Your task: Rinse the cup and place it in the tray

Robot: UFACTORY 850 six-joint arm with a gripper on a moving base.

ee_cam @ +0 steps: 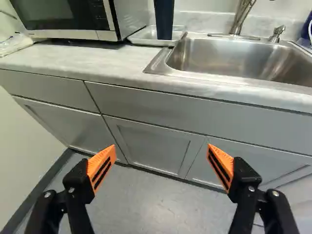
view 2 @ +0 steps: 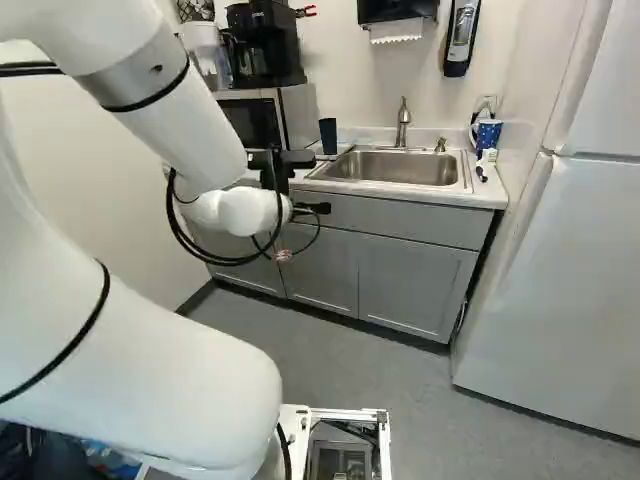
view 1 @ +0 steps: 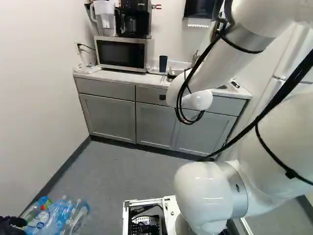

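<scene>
Reaching the cup [ee_cam: 164,18] looks to be the step in hand, and the line from claw to cup decides it. The cup is dark blue and stands upright at the upper middle of the right base view, beside the microwave [view 2: 256,115] and to the left of the sink [ee_cam: 243,82]. From the claw [ee_cam: 162,147] it lies almost straight ahead, farther off and higher, past the front edge of the desk [ee_cam: 97,61]. Sideways there seems little to correct.

The claw is spread wide with nothing between its orange pads [ee_cam: 103,165], and it faces the cabinet doors [ee_cam: 148,146], below desk level. The coming move therefore calls for a lift first, then a level run forward. Going ahead at this height could knock the claw on the desk edge.

The cup's long axis is vertical and the pads stand apart side to side, so they should close across its body once the claw is level. It appears to stand in the tray [ee_cam: 146,41], whose rim could catch a low claw, and the microwave leaves little room on that side. The tap [view 2: 403,122] is on the other side, to the right of the cup, so the carry afterwards should be short. Whether the cup has been rinsed, I cannot tell.
</scene>
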